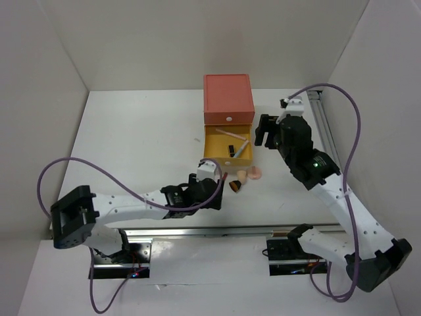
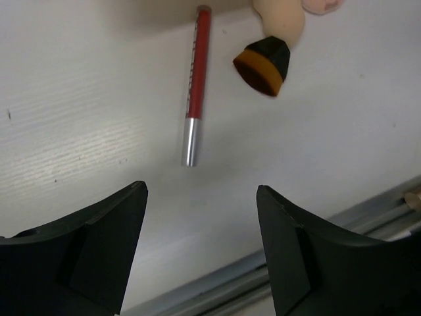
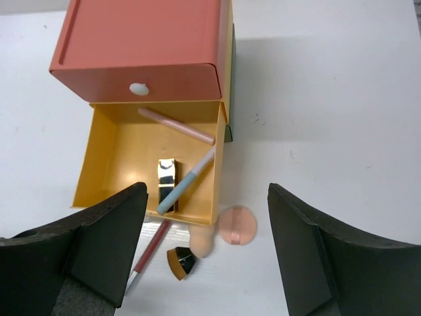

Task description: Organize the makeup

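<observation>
Left wrist view: the top edge cuts off the peach sponge (image 2: 281, 18) and the pink puff (image 2: 322, 5) beside it. Right wrist view: the red pencil (image 3: 154, 238) disappears at its lower end behind a finger of the right claw (image 3: 205, 189), and a blue pencil (image 3: 187, 181) partly covers the lipstick (image 3: 166, 172). The drawer box (image 3: 141, 46) runs off the top edge, its green level only a sliver.

We see the left gripper (image 2: 202, 191) at the bottom, its two black fingers (image 2: 85, 263) standing apart with only bare table between them. On the white table (image 2: 79, 99) beyond lies a red pencil (image 2: 195, 85), its silver end nearest us. Just to its right is a short black brush (image 2: 263, 66) with orange-brown bristles, resting against a peach sponge (image 2: 283, 20) at the top edge. A metal rail (image 2: 342, 224) crosses the lower right corner
</observation>
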{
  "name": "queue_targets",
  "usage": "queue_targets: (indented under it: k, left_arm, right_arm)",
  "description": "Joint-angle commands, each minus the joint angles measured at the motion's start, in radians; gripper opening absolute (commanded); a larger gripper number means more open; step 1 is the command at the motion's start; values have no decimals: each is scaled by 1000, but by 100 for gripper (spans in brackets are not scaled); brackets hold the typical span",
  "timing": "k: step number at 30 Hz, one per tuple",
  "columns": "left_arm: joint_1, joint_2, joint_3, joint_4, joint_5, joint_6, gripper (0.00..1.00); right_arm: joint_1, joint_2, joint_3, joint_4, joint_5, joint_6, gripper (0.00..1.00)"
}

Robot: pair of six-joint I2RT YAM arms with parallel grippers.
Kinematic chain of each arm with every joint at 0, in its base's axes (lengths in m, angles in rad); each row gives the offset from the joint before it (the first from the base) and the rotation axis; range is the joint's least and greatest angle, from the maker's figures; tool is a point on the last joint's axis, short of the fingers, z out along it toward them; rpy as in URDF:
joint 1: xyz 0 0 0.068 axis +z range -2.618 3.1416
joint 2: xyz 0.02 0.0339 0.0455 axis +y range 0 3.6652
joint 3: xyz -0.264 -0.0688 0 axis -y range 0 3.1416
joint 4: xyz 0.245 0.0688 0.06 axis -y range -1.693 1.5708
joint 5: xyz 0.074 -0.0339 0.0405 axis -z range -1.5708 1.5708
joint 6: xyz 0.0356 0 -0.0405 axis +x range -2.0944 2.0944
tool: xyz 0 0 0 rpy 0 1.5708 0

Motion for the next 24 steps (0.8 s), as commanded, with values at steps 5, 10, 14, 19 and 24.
queue_targets:
  k: [5, 10, 14, 19, 24]
  left_arm:
    - [-30, 210, 33, 196, -185, -10, 80]
    - [-30, 307, 77, 236, -215, 6, 79]
    - [-30, 372, 86, 268, -239, 32, 79]
    - [-30, 448, 109, 316, -259, 59, 73]
    - [-30, 508, 154, 260, -261, 40, 46]
  right_arm:
    - [-43, -79, -37, -68, -47, 74, 81]
    - [-64, -79, -46, -77, -98, 74, 81]
    - [-64, -79, -46, -77, -121, 74, 81]
    - [-73, -79, -46, -100, -110, 74, 81]
    - [-74, -108, -56, -111, -110, 74, 81]
